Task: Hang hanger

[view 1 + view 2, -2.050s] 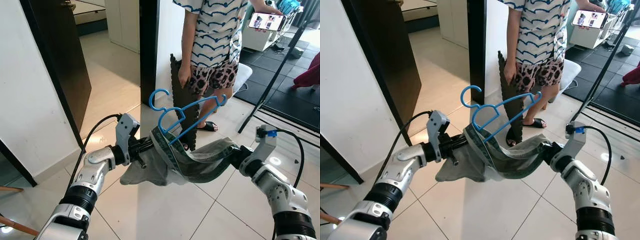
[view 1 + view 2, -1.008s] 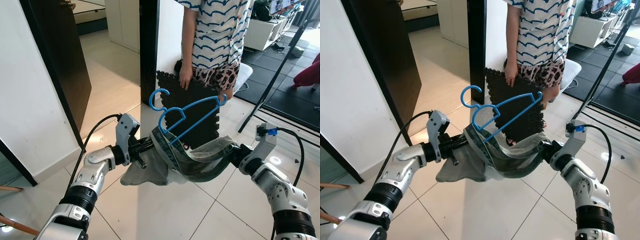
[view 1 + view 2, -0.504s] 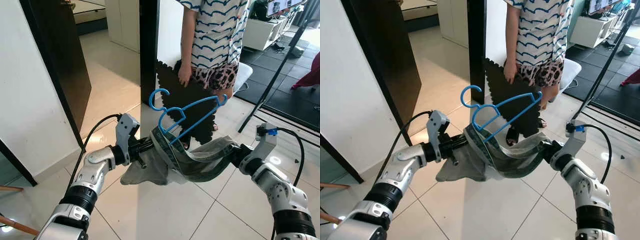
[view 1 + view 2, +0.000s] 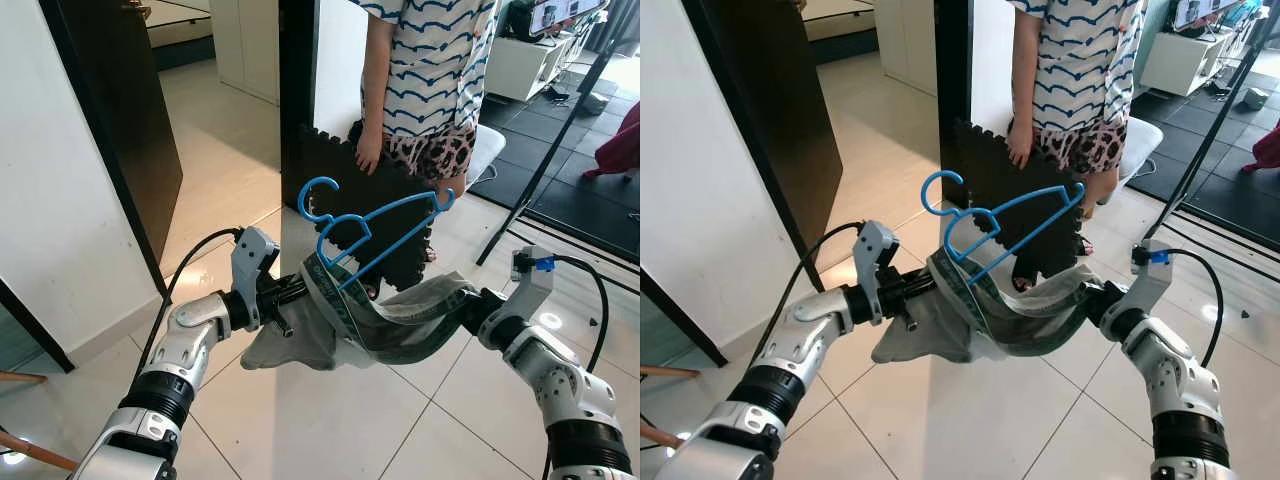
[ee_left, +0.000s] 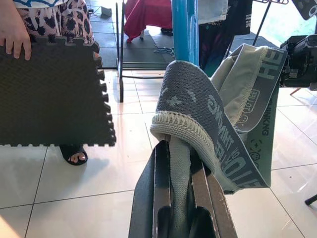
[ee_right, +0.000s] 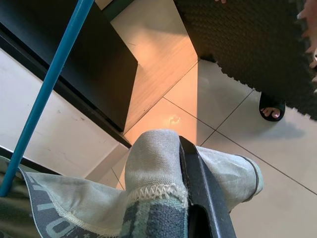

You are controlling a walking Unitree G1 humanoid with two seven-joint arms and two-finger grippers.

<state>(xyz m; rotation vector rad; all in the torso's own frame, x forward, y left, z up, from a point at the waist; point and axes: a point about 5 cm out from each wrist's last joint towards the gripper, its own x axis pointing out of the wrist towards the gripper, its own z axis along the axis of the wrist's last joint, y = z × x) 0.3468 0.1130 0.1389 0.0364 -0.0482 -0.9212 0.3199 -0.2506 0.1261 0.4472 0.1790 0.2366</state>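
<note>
Where pale floor tiles (image 4: 330, 420) meet a dark doorframe (image 4: 295, 90), person (image 4: 430, 70) holding foam mat (image 4: 370, 215)

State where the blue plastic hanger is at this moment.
In the left eye view the blue plastic hanger sits at centre, threaded into the grey-green waistband garment stretched between the left pincer and right pincer, before the black foam mat.

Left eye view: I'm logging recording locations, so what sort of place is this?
Probably a home, near a doorway: pale tiled floor, dark door, and a person holding a black foam mat.
</note>
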